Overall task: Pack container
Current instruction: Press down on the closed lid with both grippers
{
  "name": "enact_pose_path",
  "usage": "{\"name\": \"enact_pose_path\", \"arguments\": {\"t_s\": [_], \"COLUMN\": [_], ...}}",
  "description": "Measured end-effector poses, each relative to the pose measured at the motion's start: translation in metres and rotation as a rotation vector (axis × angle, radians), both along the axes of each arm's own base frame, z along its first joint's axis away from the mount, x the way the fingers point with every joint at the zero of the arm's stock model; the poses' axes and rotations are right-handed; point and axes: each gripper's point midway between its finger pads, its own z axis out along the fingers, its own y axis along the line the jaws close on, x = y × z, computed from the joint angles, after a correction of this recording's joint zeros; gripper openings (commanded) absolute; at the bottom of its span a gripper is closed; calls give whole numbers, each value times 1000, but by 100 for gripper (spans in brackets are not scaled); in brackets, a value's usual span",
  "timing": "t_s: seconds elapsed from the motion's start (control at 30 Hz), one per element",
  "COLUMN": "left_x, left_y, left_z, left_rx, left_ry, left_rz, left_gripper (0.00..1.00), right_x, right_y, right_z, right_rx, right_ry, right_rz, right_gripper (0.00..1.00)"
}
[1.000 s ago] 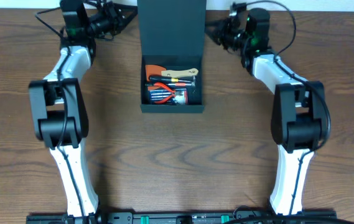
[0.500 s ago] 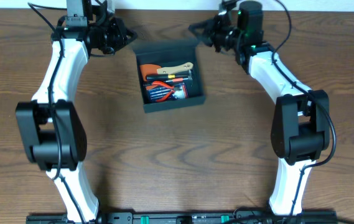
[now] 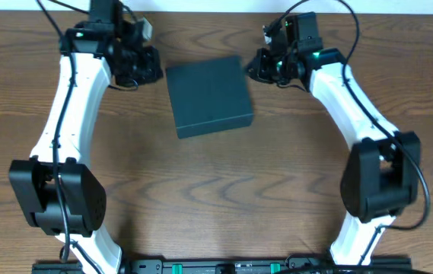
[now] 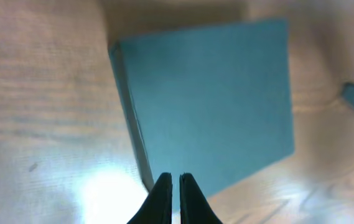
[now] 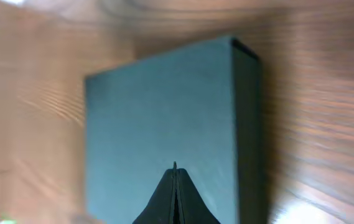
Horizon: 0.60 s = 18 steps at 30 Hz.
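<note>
Both arms end clenched on nothing. The left tool (image 4: 173,178) has its fingers (image 4: 162,194) pressed almost together with only a sliver between them, and the right tool (image 5: 175,169) closes to a single line.

Each hangs just beside a far corner of the container (image 3: 208,95), the left tool at the left one and the right tool at the right. I cannot tell whether either touches it.

The container lies with its lid (image 4: 208,106) down flat, near the middle of the far edge of the worktop (image 3: 201,190) and slightly askew to that edge.

The risks, as I judge them:
- The lid may not be fully seated (no catch is visible), so it could lift open.
- A closed tool nudging one corner alone would twist the box more askew or slide it toward the far edge.
- Pressing down near the rim instead of mid-lid could rock it.
</note>
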Motion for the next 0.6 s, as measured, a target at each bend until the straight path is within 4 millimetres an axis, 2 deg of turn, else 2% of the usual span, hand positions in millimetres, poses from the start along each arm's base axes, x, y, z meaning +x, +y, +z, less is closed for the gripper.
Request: {"name": "enact_pose_path", "arguments": {"t_s": [0.07,0.2,0.33,0.43,0.6], "left_x": [-7,-17,-23,-25,-28], "left_y": [-6,-20,-24,-9,34], "left_z": [-4,-9,-16,-27,-51], "left_rx": [34,91,180,275,403], "left_ry": [16,25,27,47,103], "left_rz": [-25,-86,-108,-62,76], "left_gripper": [6,6,6,6,6], "right_x": [-7,-20,-20,-16,-14], "right_y": [-7,-21,-39,-50,-57], "right_z": [0,-12,-22,-26,-37], "right_rx": [-57,-164,-283,-347,-397], "right_ry": [-10,16,15,4,14], "right_rz": [23,61,42,22,13], "right_gripper": [1,1,1,1,1]}}
